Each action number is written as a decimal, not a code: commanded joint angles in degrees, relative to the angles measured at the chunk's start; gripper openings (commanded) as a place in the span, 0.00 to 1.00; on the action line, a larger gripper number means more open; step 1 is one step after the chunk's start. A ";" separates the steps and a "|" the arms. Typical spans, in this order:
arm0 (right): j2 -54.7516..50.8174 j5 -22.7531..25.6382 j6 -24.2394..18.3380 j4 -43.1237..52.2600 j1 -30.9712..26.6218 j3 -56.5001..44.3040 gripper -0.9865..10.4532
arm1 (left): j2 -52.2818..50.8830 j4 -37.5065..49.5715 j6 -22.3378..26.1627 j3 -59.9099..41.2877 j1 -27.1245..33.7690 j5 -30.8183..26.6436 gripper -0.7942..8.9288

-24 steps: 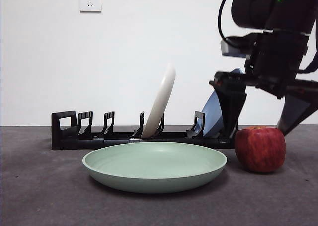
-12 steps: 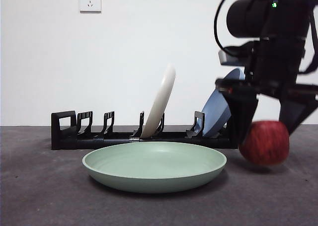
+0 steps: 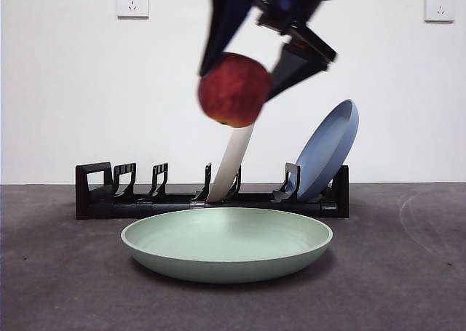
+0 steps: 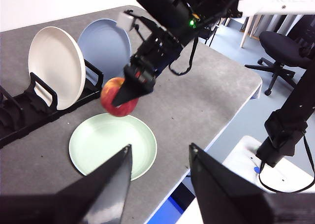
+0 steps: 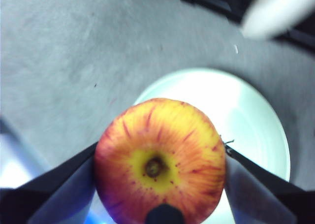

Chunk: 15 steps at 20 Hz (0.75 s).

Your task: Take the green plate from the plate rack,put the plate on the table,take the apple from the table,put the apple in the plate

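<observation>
A white wall with sockets backs the dark grey table (image 3: 65, 287), where the green plate (image 3: 226, 244) lies flat in front of the plate rack (image 3: 145, 198). A cream-white plate (image 4: 51, 66) and blue plate (image 3: 328, 150) lean in the rack. High at 12 o'clock above the green plate, the right gripper (image 3: 251, 73) pinches the apple (image 3: 234, 89). The left gripper (image 4: 160, 157) hangs high, jaws spread

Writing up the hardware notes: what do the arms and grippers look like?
Both are black. The right gripper has two flat, tapering jaws on a blocky black wrist with a lit green LED and looped black cables. The left gripper shows two wide, wedge-shaped black jaws. Part of a white link reads "AGILE".
</observation>
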 commanded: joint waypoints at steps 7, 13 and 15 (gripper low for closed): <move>4.28 20.06 0.81 1.73 8.66 -0.13 0.08 | -0.09 -1.33 -1.92 -0.31 0.11 -0.17 0.28; 11.78 20.35 -0.13 0.26 8.46 -0.13 0.08 | -0.09 -1.62 -2.27 -0.31 0.11 -0.15 0.28; 14.01 20.11 -0.13 -0.26 8.55 -0.13 0.08 | -0.09 -1.62 -2.27 -0.31 0.11 -0.15 0.28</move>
